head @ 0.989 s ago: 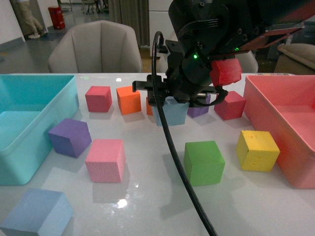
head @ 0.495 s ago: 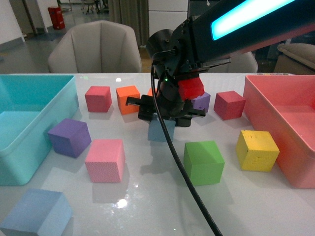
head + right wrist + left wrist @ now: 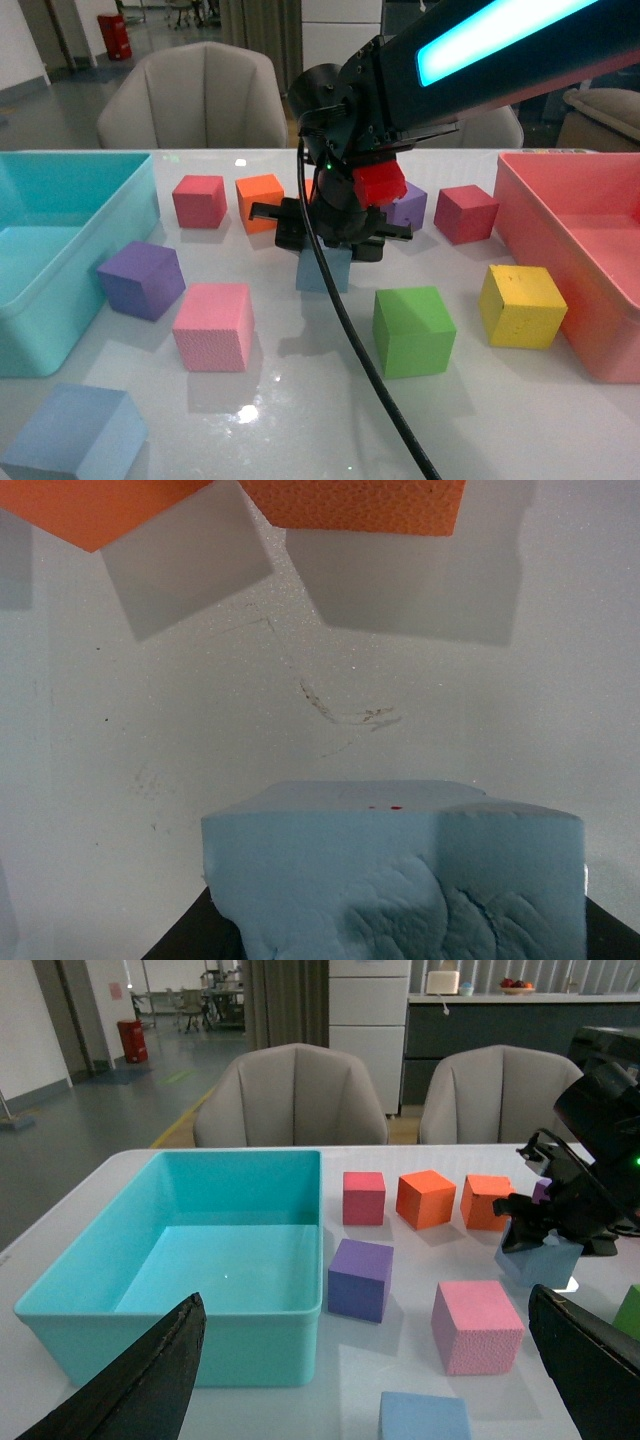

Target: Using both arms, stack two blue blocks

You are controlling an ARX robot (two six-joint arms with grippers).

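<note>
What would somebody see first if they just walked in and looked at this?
Probably the big black right arm with its glowing turquoise strip, stretched over the table's middle and clamping a steel-blue block. Next, the bright foam cubes scattered around, between a turquoise bin on the left and a pink bin on the right.

Tabletop, white (image 3: 400,1380), carrying:
- Turquoise bin (image 3: 180,1345), sitting open, nothing showing inside.
- Purple cube (image 3: 359,1278), resting just beside the bin's near corner.
- Magenta cube (image 3: 363,1197) and two orange cubes (image 3: 425,1198) (image 3: 486,1202), lining up in a row beyond it.
- Pink cube (image 3: 477,1325), standing nearer the camera.
- Pale blue cube (image 3: 424,1417), nearest, running out of frame.
- Steel-blue block (image 3: 545,1260), tilting, the black right gripper (image 3: 548,1222) clamping it from above.
- Left gripper (image 3: 364,1296), its dark fingers (image 3: 150,1380) spreading wide in the foreground.
- Two grey chairs (image 3: 295,1095), standing behind.
</note>
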